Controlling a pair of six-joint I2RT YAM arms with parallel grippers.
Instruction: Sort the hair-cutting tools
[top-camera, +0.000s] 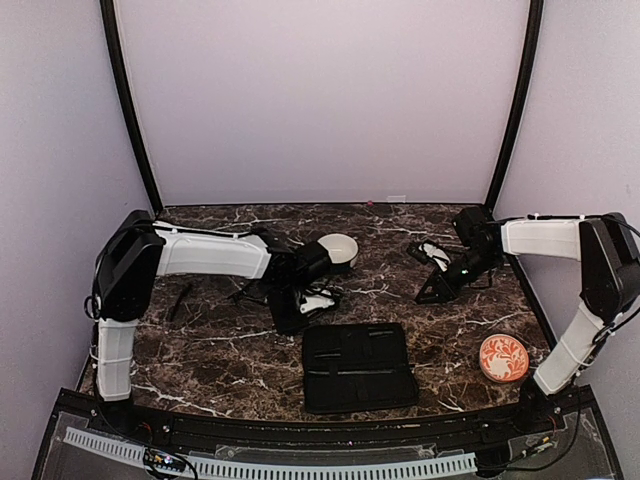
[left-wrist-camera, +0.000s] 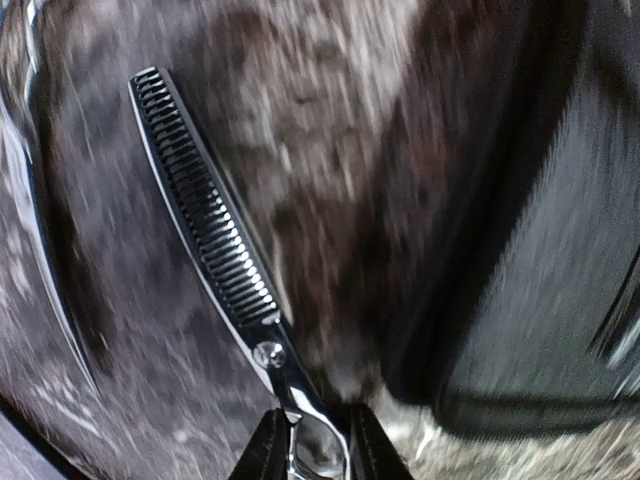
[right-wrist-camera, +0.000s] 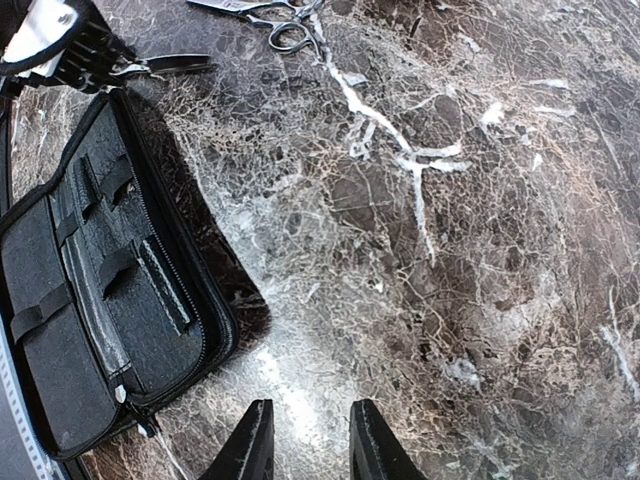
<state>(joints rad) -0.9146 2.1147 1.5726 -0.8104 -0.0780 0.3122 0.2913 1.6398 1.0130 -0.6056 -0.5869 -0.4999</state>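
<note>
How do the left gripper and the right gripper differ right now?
The left gripper is shut on the ring handle of the toothed scissors; the right gripper holds nothing, jaws apart. The left gripper sits by a far corner of the black case; the right gripper is over bare marble table. Both have black fingers.

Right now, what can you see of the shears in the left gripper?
The shears are thinning scissors in shiny silver metal: a long toothed blade, a round pivot screw, a ring handle. Blades closed, pointing straight out from the left gripper, whose jaws pinch the handle at the ring. Nothing else visibly touches them. Blurred marble table and black case lie behind.
</note>
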